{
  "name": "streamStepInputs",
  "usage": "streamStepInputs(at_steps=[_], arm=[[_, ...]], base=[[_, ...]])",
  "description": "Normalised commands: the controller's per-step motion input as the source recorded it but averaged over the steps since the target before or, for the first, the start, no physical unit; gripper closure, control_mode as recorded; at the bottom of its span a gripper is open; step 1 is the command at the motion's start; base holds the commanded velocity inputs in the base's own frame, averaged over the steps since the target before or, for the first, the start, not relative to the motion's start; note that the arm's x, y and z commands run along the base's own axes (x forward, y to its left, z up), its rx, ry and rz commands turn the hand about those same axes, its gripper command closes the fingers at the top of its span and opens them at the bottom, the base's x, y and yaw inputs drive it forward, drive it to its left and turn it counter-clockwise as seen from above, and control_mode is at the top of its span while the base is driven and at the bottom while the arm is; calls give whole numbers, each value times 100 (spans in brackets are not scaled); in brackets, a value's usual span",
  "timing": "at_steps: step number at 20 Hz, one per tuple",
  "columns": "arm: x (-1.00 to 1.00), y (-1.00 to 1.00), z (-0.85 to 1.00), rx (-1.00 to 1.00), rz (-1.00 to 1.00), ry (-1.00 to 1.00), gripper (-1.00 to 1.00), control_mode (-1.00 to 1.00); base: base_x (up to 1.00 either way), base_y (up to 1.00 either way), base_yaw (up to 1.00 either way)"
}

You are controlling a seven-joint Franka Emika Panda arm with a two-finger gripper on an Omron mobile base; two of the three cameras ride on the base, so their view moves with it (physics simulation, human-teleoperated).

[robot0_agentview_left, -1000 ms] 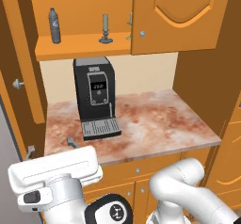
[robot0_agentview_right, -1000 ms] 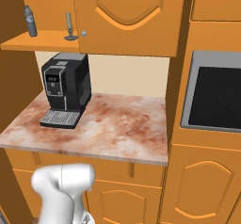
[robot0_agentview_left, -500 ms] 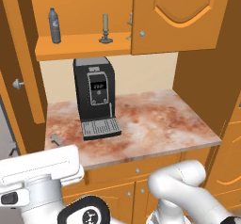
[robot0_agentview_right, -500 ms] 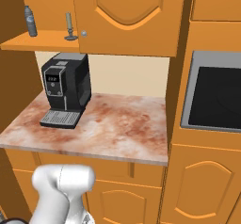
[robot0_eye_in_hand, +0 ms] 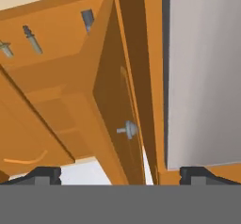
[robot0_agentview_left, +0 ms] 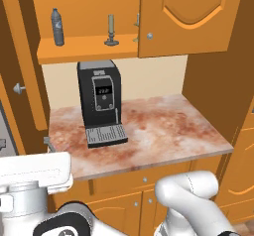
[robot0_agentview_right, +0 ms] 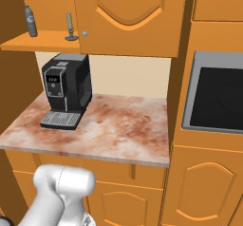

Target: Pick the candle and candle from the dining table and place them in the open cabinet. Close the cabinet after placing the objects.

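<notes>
Both candles stand on the shelf of the open cabinet (robot0_agentview_left: 84, 49). The olive candle (robot0_agentview_left: 111, 30) on its dark round base is near the shelf's middle, and the pale candle (robot0_agentview_left: 137, 26) is half hidden behind the shut right door (robot0_agentview_left: 186, 17). From the right, the olive candle (robot0_agentview_right: 70, 27) stands just left of that door's knob. The hand view looks up past the left door (robot0_eye_in_hand: 110, 100), swung open, with its knob (robot0_eye_in_hand: 127, 130); both candles (robot0_eye_in_hand: 32, 38) (robot0_eye_in_hand: 5, 49) appear small at the upper left. My gripper (robot0_eye_in_hand: 120, 176) is open and holds nothing. The dining table is out of view.
A grey-blue bottle (robot0_agentview_left: 58, 27) stands at the shelf's left end. Below, a black coffee machine (robot0_agentview_left: 101, 101) sits on the marbled counter (robot0_agentview_left: 163, 136). A dark built-in oven (robot0_agentview_right: 218, 97) is to the right. A grey panel (robot0_eye_in_hand: 202, 72) stands beside the open door.
The hand end of my arm has slid left and a little higher in the left base view. The candles, bottle and doors have not moved.
</notes>
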Motion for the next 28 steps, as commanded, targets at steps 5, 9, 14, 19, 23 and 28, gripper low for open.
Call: streamStepInputs(at_steps=[5, 9, 14, 19, 23, 28], arm=[[5, 7, 19, 12, -5, -10, -100, -100], [2, 0, 19, 15, 0, -6, -100, -100], [14, 0, 7, 15, 10, -1, -100, -100], [26, 0, 0, 15, 25, 0, -100, -100], [22, 0, 0, 12, 28, 0, -100, -100], [3, -9, 0, 10, 21, 0, -100, -100]], base=[[0, 0, 0], [0, 0, 0], [0, 0, 0], [0, 0, 0], [0, 0, 0], [0, 0, 0]])
